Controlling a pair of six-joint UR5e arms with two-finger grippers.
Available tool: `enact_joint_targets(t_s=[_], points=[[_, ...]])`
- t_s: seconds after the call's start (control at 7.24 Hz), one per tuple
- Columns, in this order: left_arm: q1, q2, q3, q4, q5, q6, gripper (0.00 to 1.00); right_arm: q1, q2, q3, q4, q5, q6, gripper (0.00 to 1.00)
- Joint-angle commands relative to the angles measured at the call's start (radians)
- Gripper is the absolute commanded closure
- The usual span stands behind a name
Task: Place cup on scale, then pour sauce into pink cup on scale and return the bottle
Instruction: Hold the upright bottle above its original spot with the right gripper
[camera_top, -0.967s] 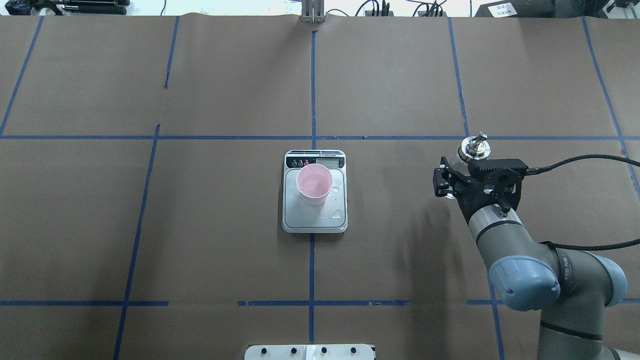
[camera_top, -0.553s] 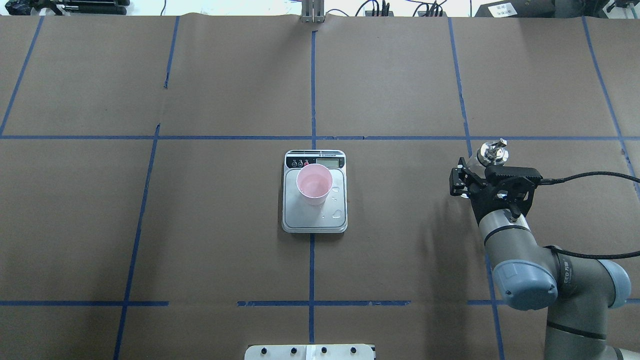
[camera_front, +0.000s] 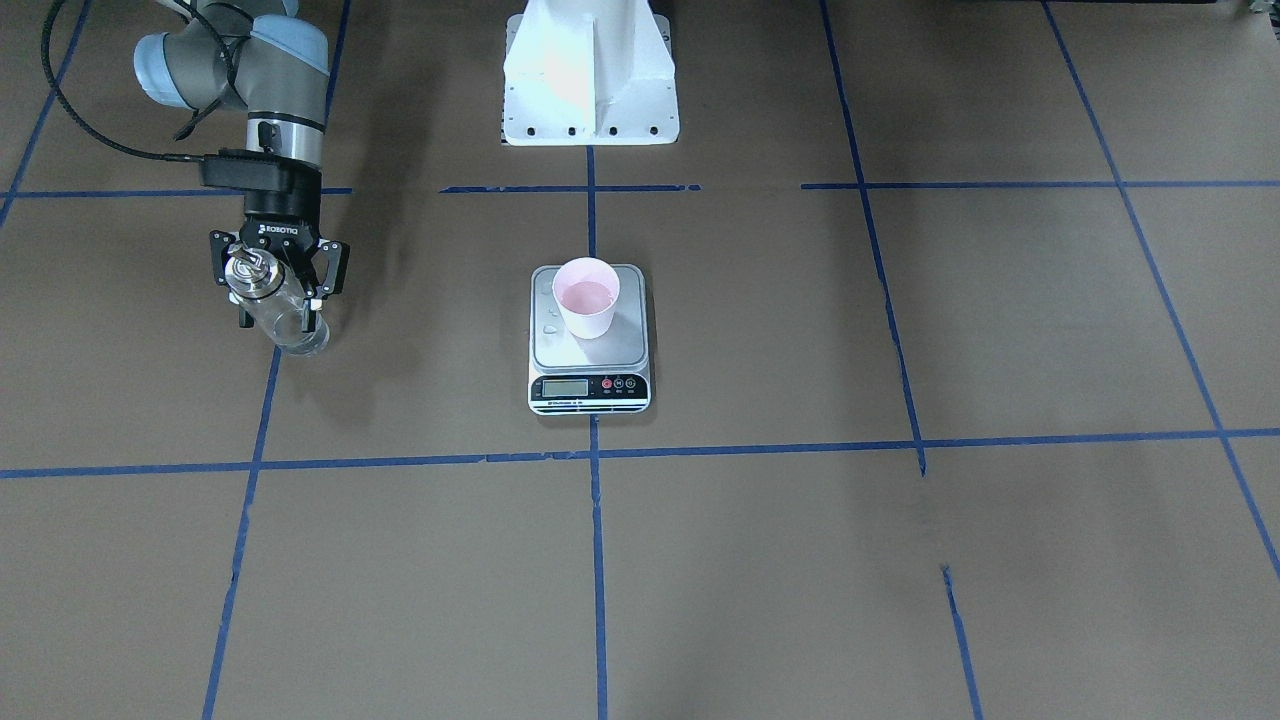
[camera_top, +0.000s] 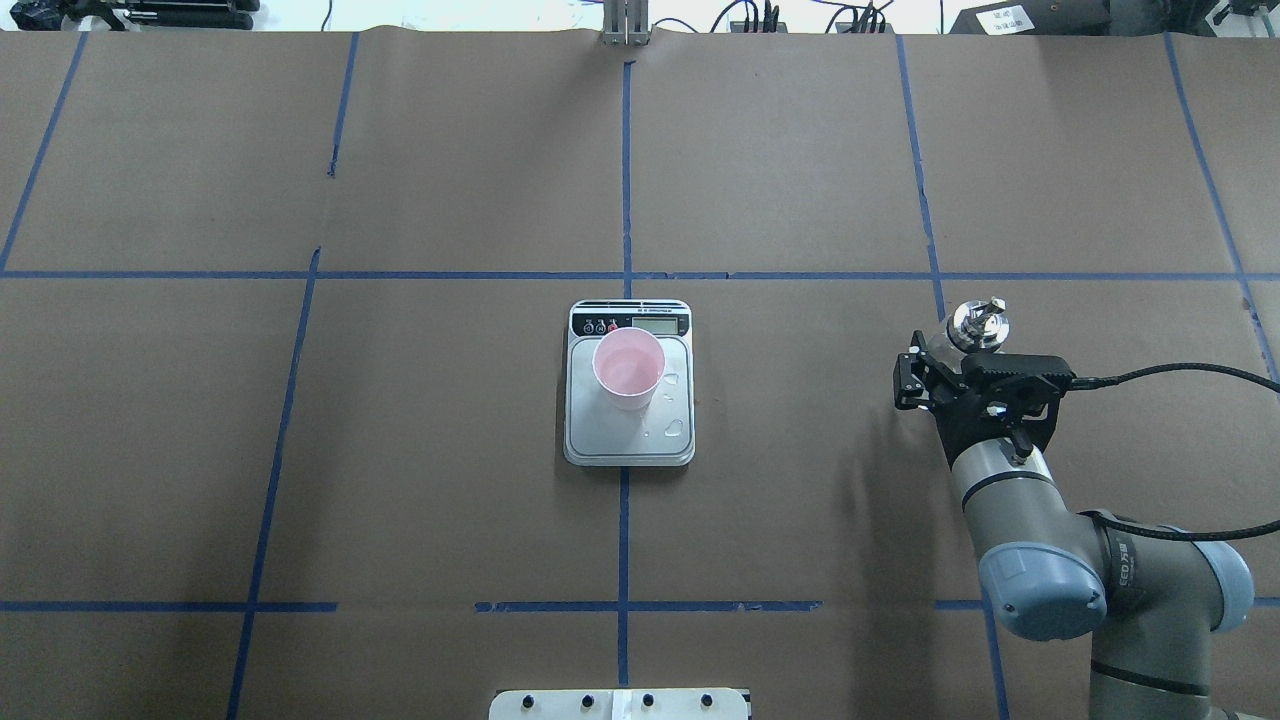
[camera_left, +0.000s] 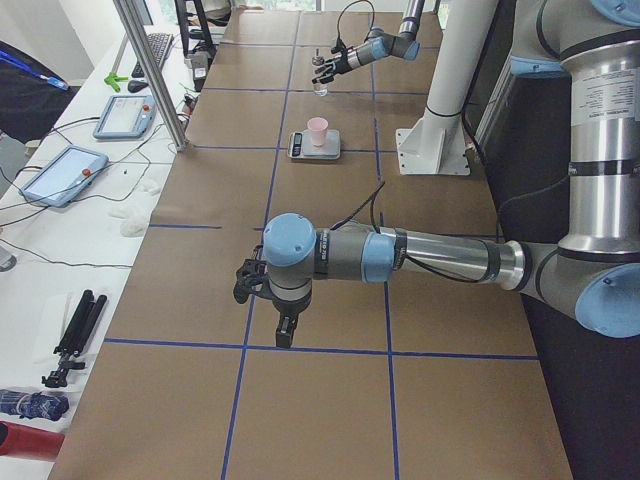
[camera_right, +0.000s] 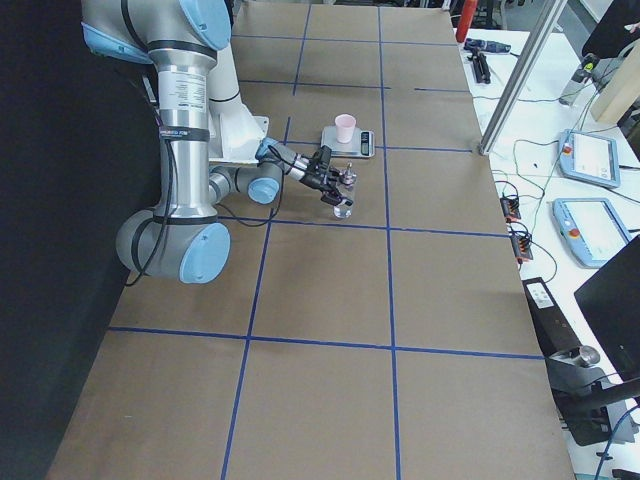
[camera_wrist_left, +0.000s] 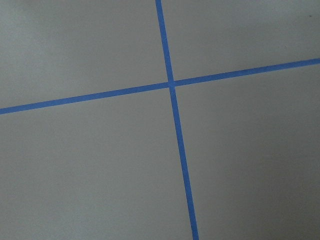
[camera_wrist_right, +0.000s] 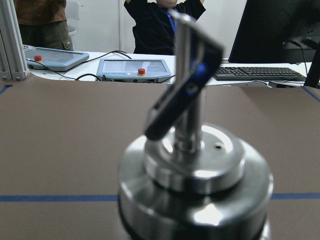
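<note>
One bottle (camera_top: 978, 325), upright, sits clamped in my right gripper (camera_front: 276, 318), well apart from the scale (camera_top: 600, 430), at its 3 o'clock in the overhead view. The cup (camera_top: 628, 368) stands on the scale's platform. My left gripper (camera_left: 246, 284): empty; whether it is open or closed cannot be told.

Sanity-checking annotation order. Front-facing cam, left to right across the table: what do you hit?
right claw, shut on the glass bottle → digital scale with the pink cup standing on its platform. The cup overlaps the scale, so they count as one stop.
</note>
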Motion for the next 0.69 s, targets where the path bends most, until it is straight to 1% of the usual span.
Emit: enact_joint_targets(t_s=[0.0, 0.28, 0.41, 0.55], points=[[0.0, 0.001, 0.001, 0.001, 0.001, 0.002, 0.0, -0.01, -0.001, -0.002, 0.0, 0.001, 0.0, 1.0], [0.0, 0.001, 0.001, 0.001, -0.001, 0.0, 0.0, -0.01, -0.003, -0.005, -0.002, 0.001, 0.002, 0.99], [0.0, 0.0, 0.0, -0.001, -0.001, 0.0, 0.0, -0.01, -0.003, -0.011, -0.002, 0.001, 0.005, 0.92], [0.0, 0.0, 0.0, -0.001, -0.001, 0.002, 0.0, -0.01, -0.001, -0.014, -0.002, 0.002, 0.012, 0.89]])
